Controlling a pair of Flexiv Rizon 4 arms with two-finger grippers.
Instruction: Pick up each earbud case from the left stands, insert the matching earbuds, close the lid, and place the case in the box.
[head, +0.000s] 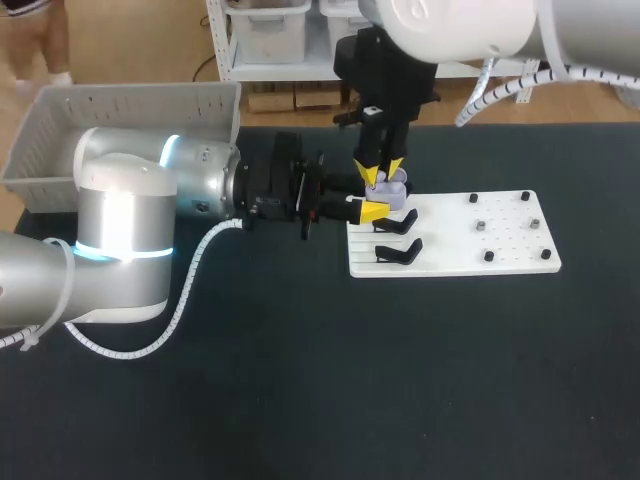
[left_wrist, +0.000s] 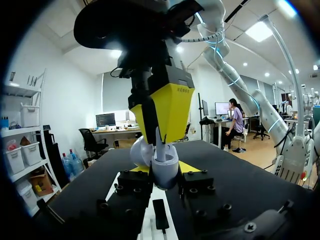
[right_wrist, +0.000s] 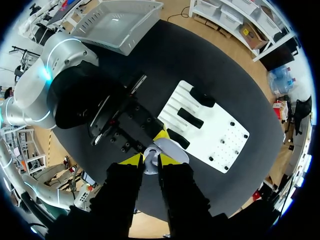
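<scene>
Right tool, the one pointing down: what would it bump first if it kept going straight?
Probably the open earbud case, just beneath its tips. The right tool pinches a small earbud aimed into that case, which the left tool grips from both sides.

The box (head: 120, 110) sits at the table's (head: 300, 400) far-left corner, while the board (head: 500, 250) lies right of centre with stands (head: 400, 250) on its left half.

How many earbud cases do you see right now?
1: the earbud case is held in the left gripper's jaws, over the white board's left part. Others may be hidden.
</scene>
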